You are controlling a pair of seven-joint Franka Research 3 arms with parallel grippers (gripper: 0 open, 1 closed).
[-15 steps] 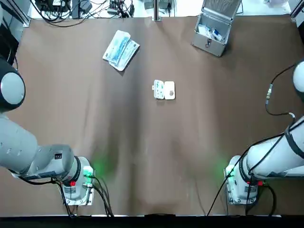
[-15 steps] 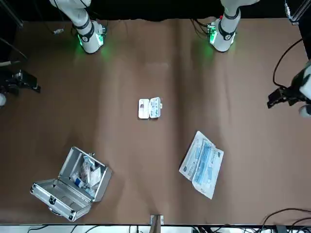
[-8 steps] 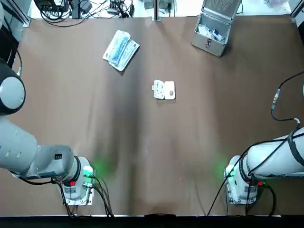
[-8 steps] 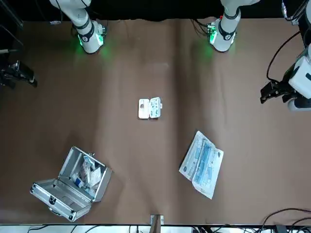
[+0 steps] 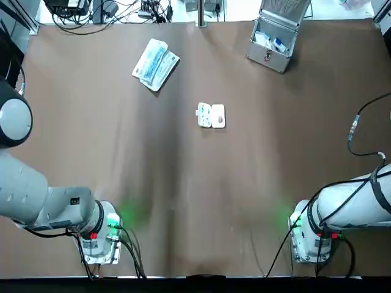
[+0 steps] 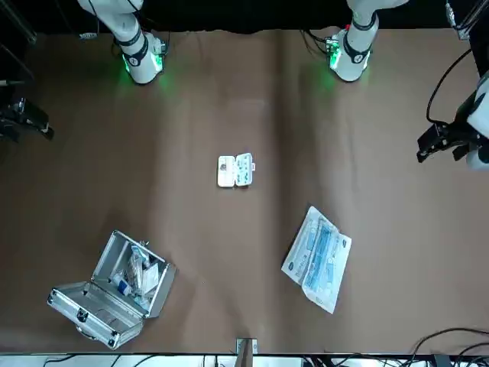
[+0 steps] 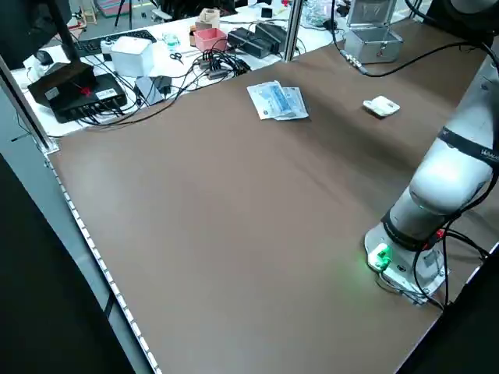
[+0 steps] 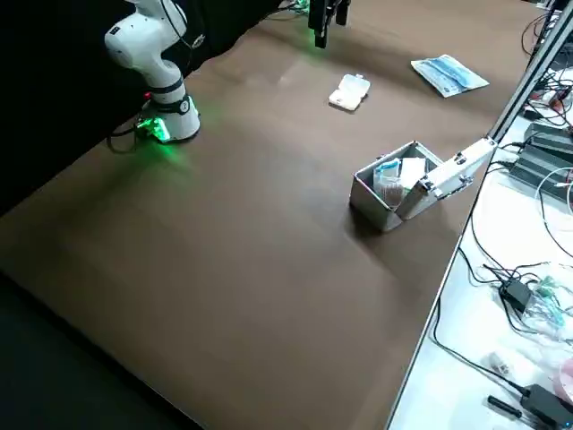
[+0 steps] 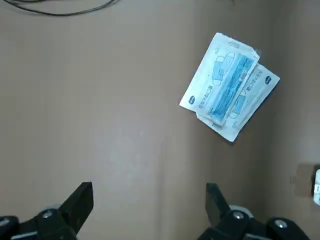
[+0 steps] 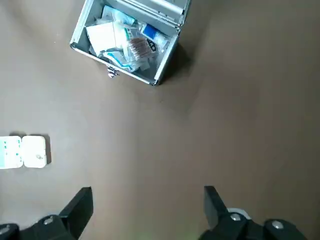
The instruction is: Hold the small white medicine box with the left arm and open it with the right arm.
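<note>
Shifted slightly at the table sides, our left tool and right tool hang spread wide. Mid-table, the small white medicine box lies untouched, seemingly splayed already. We judge it light, stiff and slippery, so pinch its edges.

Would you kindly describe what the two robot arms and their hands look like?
Both arms are smooth, rounded white-grey tubes: the left arm and the right arm. Their bases glow green, carry red marks and trail black cables. The left hand and right hand are black, each with two blunt fingers.
</note>
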